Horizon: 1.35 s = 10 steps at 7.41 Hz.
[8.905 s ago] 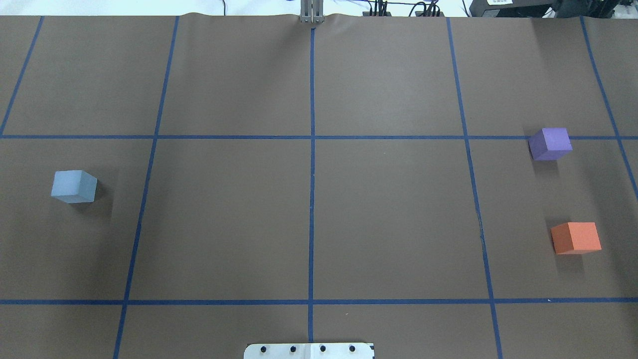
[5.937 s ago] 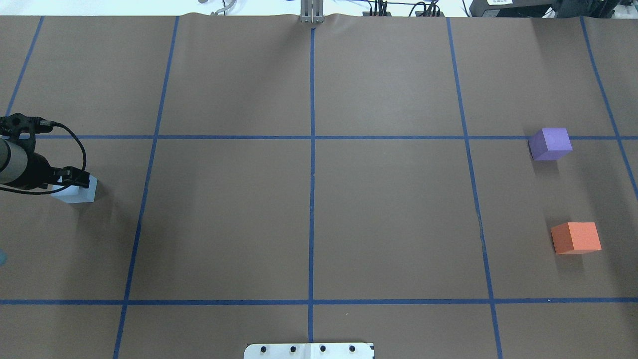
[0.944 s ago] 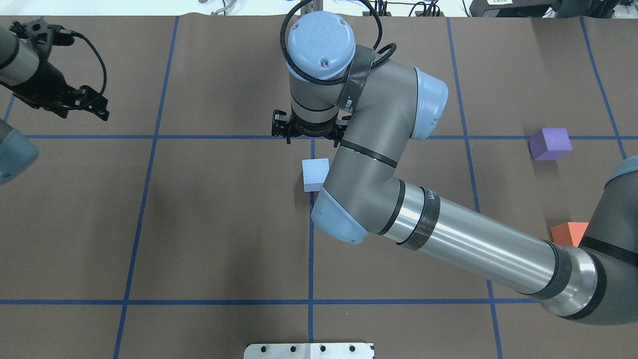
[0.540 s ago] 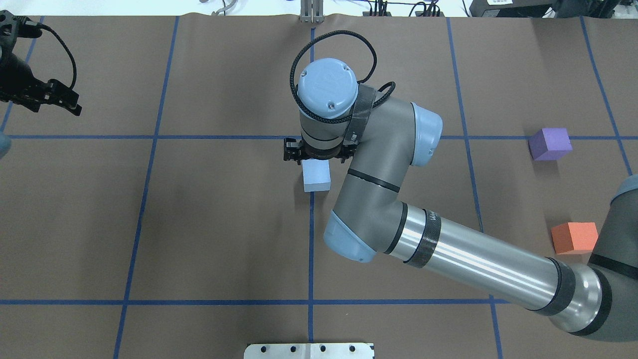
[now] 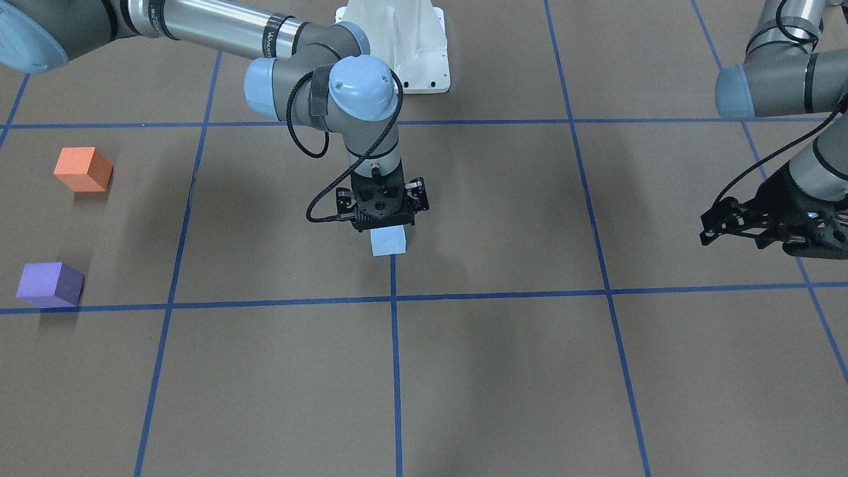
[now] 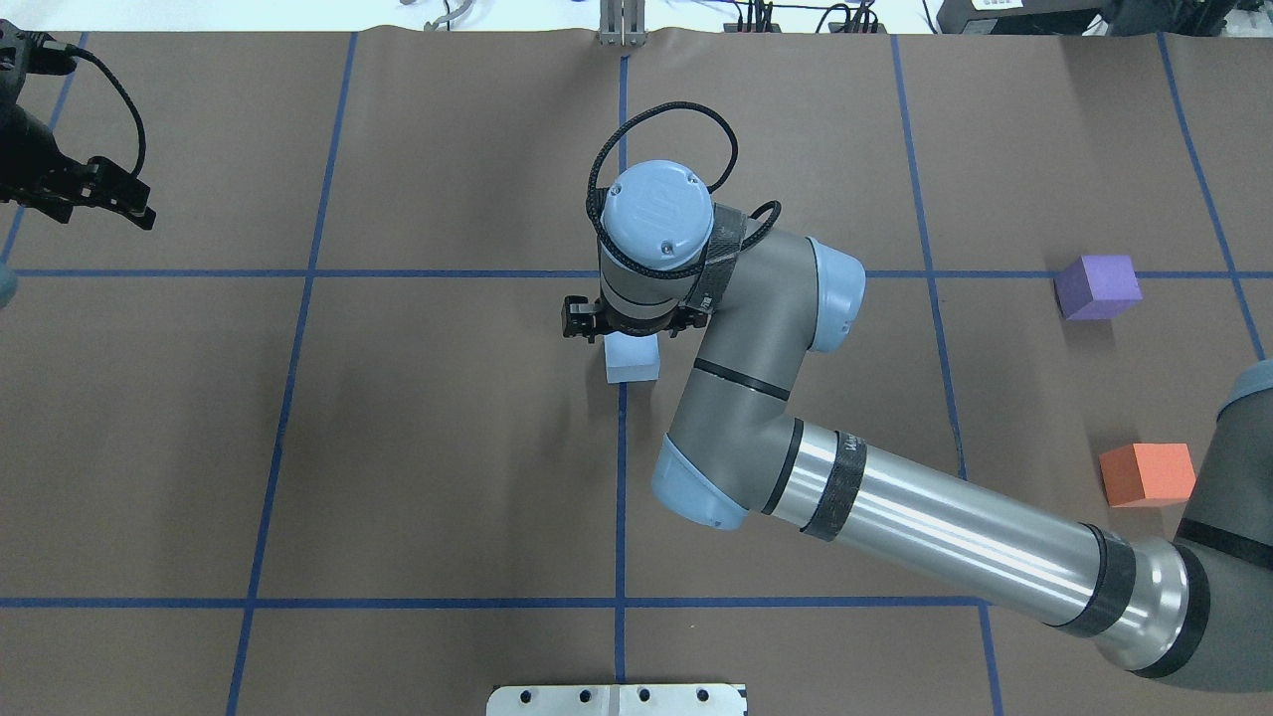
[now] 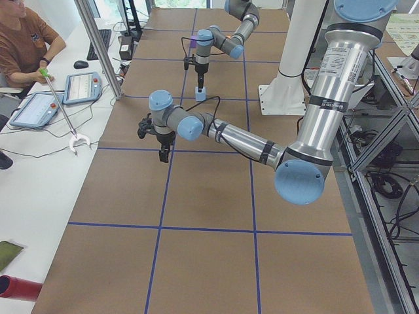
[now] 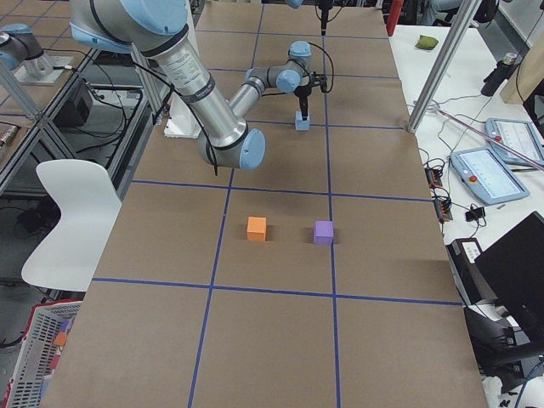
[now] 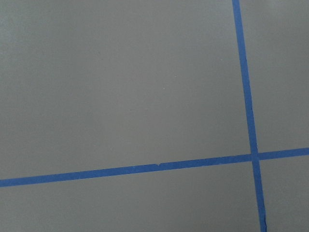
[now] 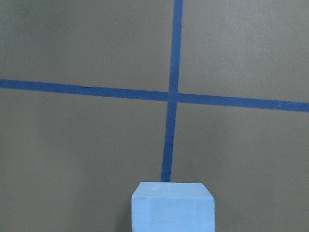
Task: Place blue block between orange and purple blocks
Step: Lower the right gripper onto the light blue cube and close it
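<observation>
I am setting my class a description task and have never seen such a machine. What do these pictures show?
This is a robot: two jointed metal arms, each ending in a two-finger gripper, at a brown paper-covered table with blue tape lines. One camera looks from above and behind the robot, one faces it, one stands at each table end, one sits on each wrist. Three cubes lie on the table: a light blue block at the centre, an orange block and a purple block apart at the robot's right. The right gripper hangs just over the blue block, jaws apart; nothing is held. The left gripper hangs open, aside.
</observation>
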Each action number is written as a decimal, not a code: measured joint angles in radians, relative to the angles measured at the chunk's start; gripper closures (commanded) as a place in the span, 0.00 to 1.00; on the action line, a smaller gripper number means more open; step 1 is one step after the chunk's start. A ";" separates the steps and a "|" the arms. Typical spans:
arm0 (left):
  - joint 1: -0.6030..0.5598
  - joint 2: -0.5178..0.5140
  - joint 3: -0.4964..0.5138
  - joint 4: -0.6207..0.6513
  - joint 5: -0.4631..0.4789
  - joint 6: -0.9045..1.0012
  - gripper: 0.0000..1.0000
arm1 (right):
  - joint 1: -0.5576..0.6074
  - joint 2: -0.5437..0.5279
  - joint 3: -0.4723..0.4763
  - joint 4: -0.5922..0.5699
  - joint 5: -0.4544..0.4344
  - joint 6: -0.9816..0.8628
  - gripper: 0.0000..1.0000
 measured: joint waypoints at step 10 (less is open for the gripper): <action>-0.017 0.053 -0.011 -0.057 0.003 0.001 0.00 | 0.018 -0.015 0.188 -0.259 -0.012 0.014 1.00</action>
